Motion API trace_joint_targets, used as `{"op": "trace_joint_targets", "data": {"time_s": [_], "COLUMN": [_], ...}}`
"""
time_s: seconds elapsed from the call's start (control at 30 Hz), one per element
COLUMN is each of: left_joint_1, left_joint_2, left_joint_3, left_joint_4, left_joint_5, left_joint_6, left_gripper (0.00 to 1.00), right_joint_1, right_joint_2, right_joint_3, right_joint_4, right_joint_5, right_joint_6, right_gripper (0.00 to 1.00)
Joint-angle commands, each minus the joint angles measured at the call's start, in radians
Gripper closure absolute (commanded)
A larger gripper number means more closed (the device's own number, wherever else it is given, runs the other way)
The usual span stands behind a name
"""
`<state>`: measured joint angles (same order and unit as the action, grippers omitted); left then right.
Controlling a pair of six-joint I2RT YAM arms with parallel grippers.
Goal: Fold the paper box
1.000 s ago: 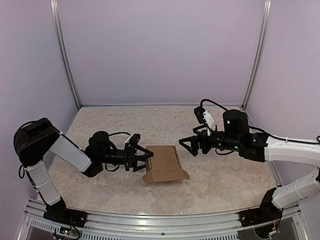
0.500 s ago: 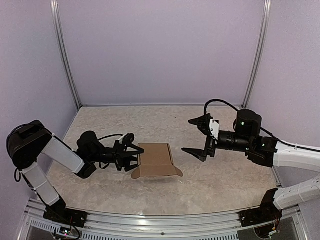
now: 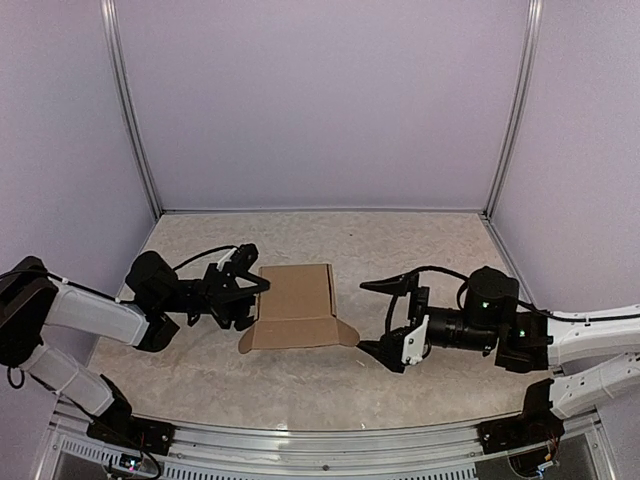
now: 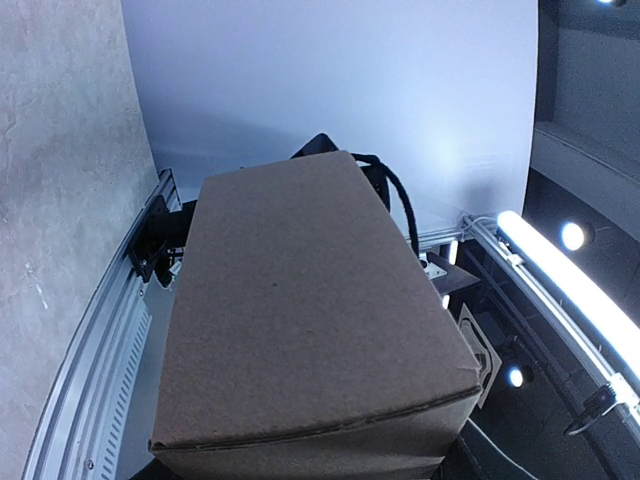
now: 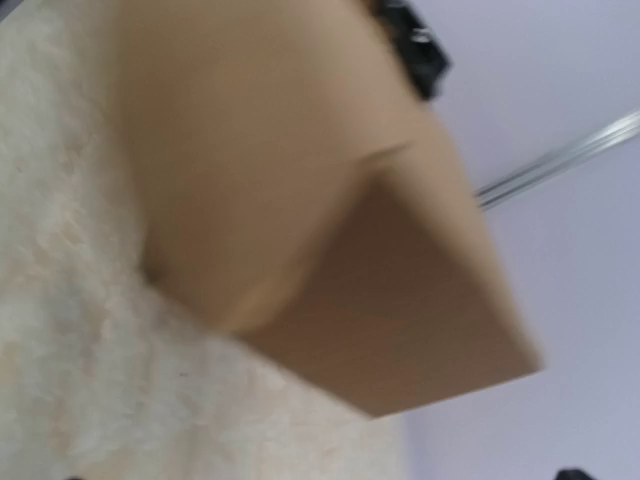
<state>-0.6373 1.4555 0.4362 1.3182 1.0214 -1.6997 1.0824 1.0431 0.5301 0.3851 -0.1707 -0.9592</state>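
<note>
Box [image 3: 295, 305], brown and partly folded, is held about midway between the table's [image 3: 440, 245] far and near edges, a little closer to the left edge than the right, with a small flap splayed out at each near corner. At its left end the left gripper [image 3: 248, 293] is held high and level, one finger at the far side of that end and one at the near side, jaws partly closed on the cardboard. The left wrist view shows the box filling the middle of the frame, right up against the camera. The box is held well above the table. Just beside the box's right end, the right gripper [image 3: 372, 317] points at it with jaws spread wide, holding nothing. The right wrist view is blurred and shows brown cardboard close by over the pale table.
</note>
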Motion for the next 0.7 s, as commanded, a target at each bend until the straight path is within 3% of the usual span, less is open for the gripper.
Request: {"op": "trace_joint_targets", "data": {"time_s": [0.0, 0.2, 0.47, 0.67], "left_joint_1": [-0.004, -0.048, -0.09, -0.109], "left_joint_2": [-0.063, -0.081, -0.097, -0.1], "left_joint_3": [-0.006, 0.004, 0.026, 0.024], "left_joint_4": [0.26, 0.259, 0.26, 0.26], "left_joint_5": [0.035, 0.031, 0.034, 0.039], "left_joint_6": [-0.025, -0.04, -0.049, -0.054], "left_gripper": [1.0, 1.0, 1.0, 1.0], "right_joint_1": [0.119, 0.229, 0.315, 0.363], "right_joint_2": [0.016, 0.063, 0.136, 0.144], "right_joint_3": [-0.032, -0.044, -0.032, -0.002], "right_joint_4": [0.21, 0.379, 0.419, 0.4], "right_joint_5": [0.199, 0.321, 0.407, 0.441], "right_joint_6": [-0.198, -0.384, -0.605, -0.656], "right_gripper": [0.0, 0.0, 0.0, 0.0]}}
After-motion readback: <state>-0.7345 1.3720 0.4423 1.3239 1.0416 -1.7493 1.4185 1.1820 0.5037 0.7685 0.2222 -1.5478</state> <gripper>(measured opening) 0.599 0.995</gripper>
